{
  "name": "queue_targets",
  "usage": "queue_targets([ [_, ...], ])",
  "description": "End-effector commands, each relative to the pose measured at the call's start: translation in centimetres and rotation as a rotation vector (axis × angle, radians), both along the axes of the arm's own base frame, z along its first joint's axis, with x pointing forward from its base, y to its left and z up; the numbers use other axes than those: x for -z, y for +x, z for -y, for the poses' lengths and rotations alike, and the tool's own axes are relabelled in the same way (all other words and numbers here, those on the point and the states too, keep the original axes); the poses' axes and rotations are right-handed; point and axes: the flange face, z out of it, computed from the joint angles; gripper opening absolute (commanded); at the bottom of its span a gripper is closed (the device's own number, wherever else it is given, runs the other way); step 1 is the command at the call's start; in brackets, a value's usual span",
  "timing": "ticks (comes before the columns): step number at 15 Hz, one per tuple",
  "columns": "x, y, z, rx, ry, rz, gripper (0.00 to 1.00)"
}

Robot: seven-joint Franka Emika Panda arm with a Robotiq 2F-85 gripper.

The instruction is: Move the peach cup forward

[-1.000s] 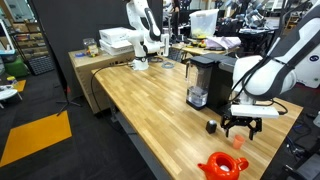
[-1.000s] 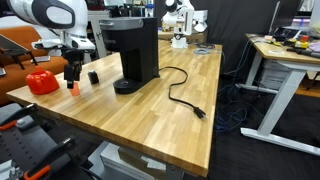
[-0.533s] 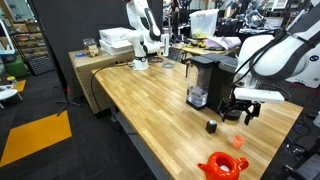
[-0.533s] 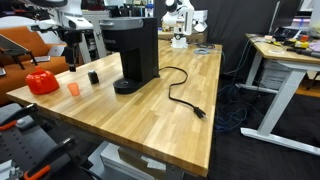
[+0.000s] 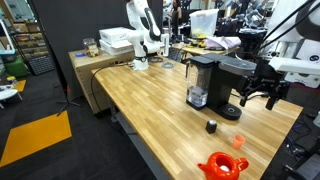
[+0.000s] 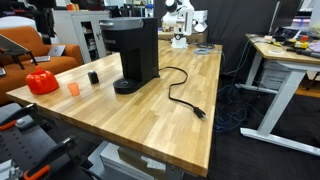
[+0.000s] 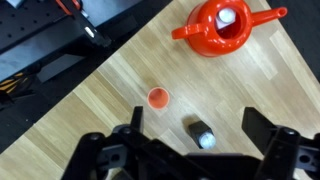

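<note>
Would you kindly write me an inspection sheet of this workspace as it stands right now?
Surface: wooden table, bare wood, no spills seen.
Job's things: peach cup, upright on the table, apart from its neighbours, not gripped.
Clutter: black cylinder beside the cup; red round item near the table edge; coffee maker.
Grippers: gripper raised above the table, jaws open, holding nothing.
Cables: power cord runs loose from the coffee maker across the wood, its plug lying on the table.
Surroundings: other desks and equipment behind; orange floor mat.
</note>
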Motion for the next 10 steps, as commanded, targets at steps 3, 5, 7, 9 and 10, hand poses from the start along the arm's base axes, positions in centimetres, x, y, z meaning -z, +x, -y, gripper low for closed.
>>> queue_targets([
  [3,-4.6,-5.1,2.2,-0.063,0.018,-0.088,1.00],
  [5,-4.5,-4.6,1.6,-0.050,0.003,-0.091,1.00],
  [7,-5.5,-5.7,2.2,-0.053,0.008,-0.089,1.00],
  [9,-5.5,-6.0,2.4,-0.054,0.007,-0.089,1.00],
  [10,-5.4,-6.0,2.4,-0.054,0.007,-0.091,1.00],
])
